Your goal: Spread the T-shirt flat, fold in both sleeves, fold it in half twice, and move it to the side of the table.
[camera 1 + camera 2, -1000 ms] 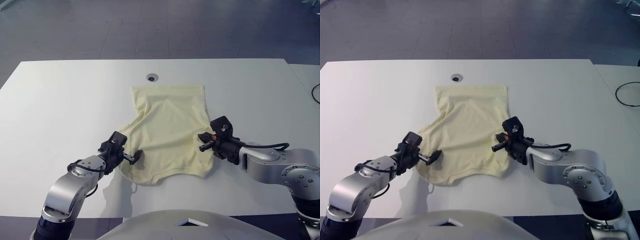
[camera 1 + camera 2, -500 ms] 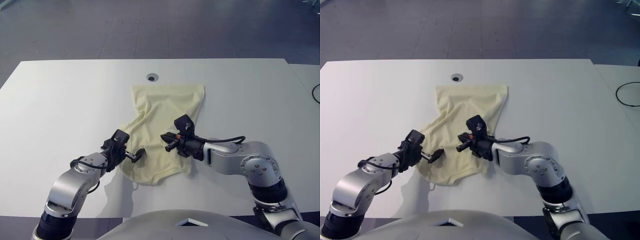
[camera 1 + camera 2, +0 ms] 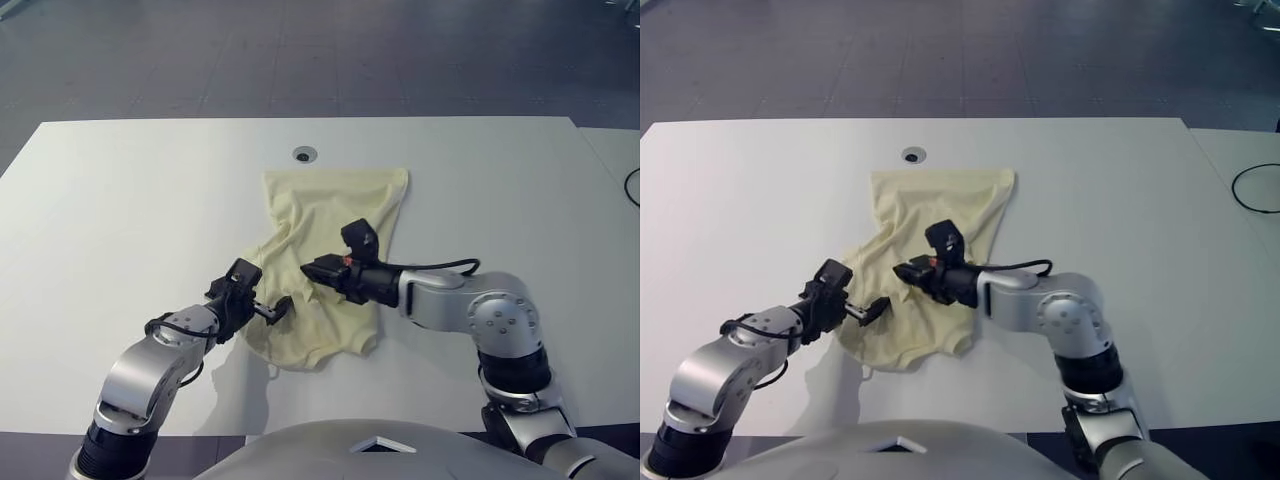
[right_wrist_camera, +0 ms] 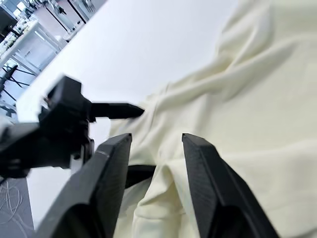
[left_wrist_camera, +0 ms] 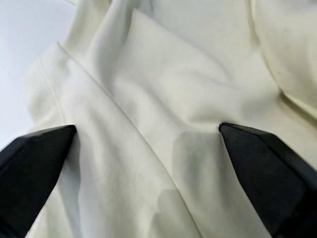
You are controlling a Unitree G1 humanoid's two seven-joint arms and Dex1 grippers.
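T-shirt (image 3: pixel 335 215) lies on the desk (image 3: pixel 120 200), long axis running straight away from me; far end flat, near end bunched. Left gripper (image 3: pixel 277 308) sits at the shirt's near-left edge. Its fingers (image 5: pixel 34 163) are spread wide and hold nothing, with crumpled cloth right ahead of the tips. Right gripper (image 3: pixel 312 268) is over the shirt's middle, fingers (image 4: pixel 111 168) partly apart, nothing pinched (cloth shows through the gap). Its tips aim across at the left fingers, close by. My read: the left arm is nearer for the left sleeve.
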